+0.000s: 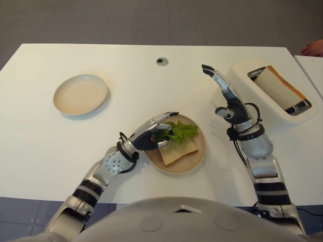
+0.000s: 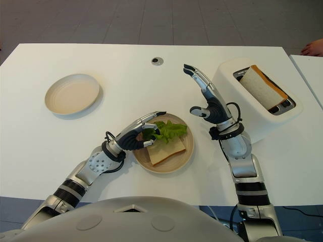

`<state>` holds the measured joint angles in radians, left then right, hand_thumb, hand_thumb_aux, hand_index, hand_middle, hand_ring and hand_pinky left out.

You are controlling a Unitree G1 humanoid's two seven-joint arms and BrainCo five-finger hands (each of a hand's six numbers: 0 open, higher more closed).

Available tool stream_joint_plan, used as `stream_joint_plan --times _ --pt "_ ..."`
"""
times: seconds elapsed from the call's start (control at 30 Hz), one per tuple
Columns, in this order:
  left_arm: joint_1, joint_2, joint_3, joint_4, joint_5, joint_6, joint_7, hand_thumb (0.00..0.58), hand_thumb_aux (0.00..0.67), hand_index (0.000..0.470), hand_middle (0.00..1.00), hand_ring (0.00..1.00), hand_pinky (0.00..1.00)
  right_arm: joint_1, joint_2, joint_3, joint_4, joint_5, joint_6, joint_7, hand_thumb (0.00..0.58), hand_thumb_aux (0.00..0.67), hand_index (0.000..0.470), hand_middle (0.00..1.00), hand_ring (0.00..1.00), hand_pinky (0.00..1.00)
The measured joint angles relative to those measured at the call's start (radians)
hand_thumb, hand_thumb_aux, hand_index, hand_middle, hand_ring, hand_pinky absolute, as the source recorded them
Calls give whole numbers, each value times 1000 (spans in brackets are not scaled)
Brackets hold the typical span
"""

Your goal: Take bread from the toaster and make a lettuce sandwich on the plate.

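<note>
Through my left eye, I am pinching the lettuce (image 1: 182,131) at its near edge with my left hand (image 1: 151,133), fingers curled around the leaf. I am holding it low over the bread slice (image 1: 177,152) lying on the plate (image 1: 201,146), so the leaf is draping onto the bread right where the sandwich is being built. My right hand (image 1: 228,100) is hanging raised between the plate and the toaster (image 1: 242,78), fingers spread and gripping nothing. I am judging that it is waiting there for the second slice (image 1: 280,86), which is leaning in the toaster's slot.

Through my right eye, the leaf is covering the far part of the bread slice while the near part is lying bare. A spare plate (image 2: 50,101) is sitting well apart on my left, nothing in it. The surface (image 2: 126,75) is showing white and plain, with a small round grommet (image 2: 157,61) set near its far edge. A grey tiled floor (image 2: 126,20) is stretching away beyond it.
</note>
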<state>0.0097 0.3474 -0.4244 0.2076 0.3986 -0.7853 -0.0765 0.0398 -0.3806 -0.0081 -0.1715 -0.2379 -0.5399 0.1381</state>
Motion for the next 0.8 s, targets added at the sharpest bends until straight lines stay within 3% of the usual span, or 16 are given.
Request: stream_joint_plan --times 0.1,0.13,0.17,0.2,0.37,0.5,0.67,0.8 --pt "4 9 -10 6 31 -2 -21 580 670 470 0 0 0 -1 -3 -2 0 0 -2 0 0 0 0 0 0 0" --pt "4 16 -16 15 42 -2 -34 526 465 326 0 0 0 -2 -4 -3 0 0 -2 0 0 0 0 0 0 0" --pt "3 23 -23 19 46 0 -48 40 24 17 0 0 0 -2 -6 -6 0 -1 -2 0 0 0 0 0 0 0" --pt "1 28 -33 21 53 4 -68 0 0 0 0 0 0 -3 -8 -22 -7 0 -1 -1 0 0 0 0 0 0" --pt "-14 39 -40 44 101 4 -61 0 0 0 0 0 0 -9 -32 -153 -119 52 35 -16 0 0 0 0 0 0" --pt "-27 51 -14 51 129 5 -29 0 0 0 0 0 0 -2 -83 -355 -225 95 130 -38 0 0 0 0 0 0" --pt "-26 72 43 45 130 28 10 0 0 0 0 0 0 88 -215 -588 -165 -197 215 -106 0 0 0 0 0 0" --pt "-28 72 91 35 133 32 71 0 0 0 0 0 0 195 -258 -565 -1 -353 252 -121 0 0 0 0 0 0"
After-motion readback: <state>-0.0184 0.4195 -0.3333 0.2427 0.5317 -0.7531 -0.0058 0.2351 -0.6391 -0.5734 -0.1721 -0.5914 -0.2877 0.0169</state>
